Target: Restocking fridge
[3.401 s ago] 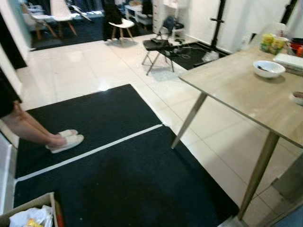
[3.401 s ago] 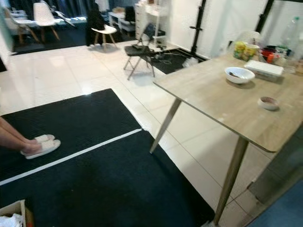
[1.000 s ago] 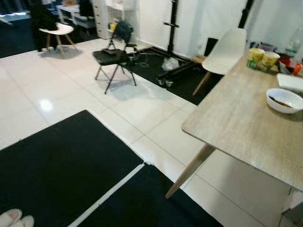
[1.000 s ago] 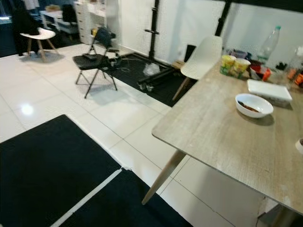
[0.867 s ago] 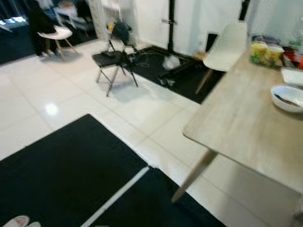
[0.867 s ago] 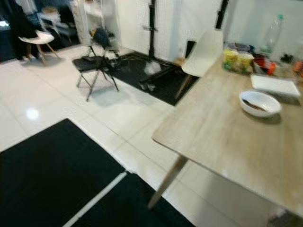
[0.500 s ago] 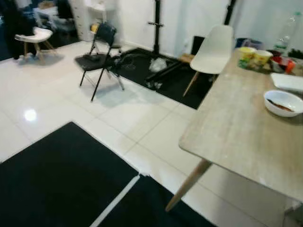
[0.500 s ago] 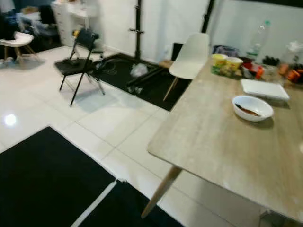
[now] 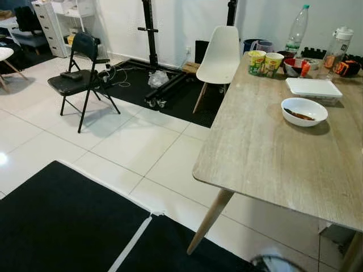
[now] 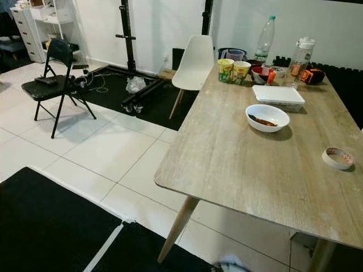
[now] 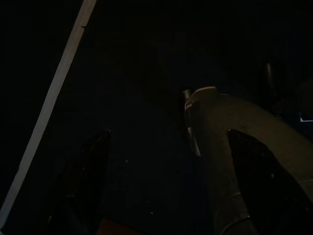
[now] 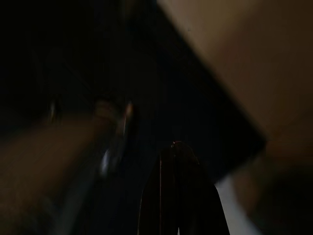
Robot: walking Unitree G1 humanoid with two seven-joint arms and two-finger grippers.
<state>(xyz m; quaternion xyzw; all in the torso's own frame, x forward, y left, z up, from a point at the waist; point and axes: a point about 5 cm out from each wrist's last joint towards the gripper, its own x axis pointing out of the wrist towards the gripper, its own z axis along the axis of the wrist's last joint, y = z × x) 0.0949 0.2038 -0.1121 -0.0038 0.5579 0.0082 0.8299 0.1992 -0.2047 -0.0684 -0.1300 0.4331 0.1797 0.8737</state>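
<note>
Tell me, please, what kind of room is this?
Probably a dining area inside a home or studio: a long wooden table carries a white bowl, two instant noodle cups and a water bottle. A white chair stands at its far end, on a white tile floor.

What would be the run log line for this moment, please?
phase: walking | facing: wooden table | on table: white bowl, lidded container, cups, bottles | grippers: idle

Wooden table [image 10: 249,164] (white bowl [image 10: 267,118], cups [image 10: 233,71])

Matt wood-grain table [image 10: 249,164], glossy floor tiles [image 9: 125,141], black mat [image 9: 57,221].
</note>
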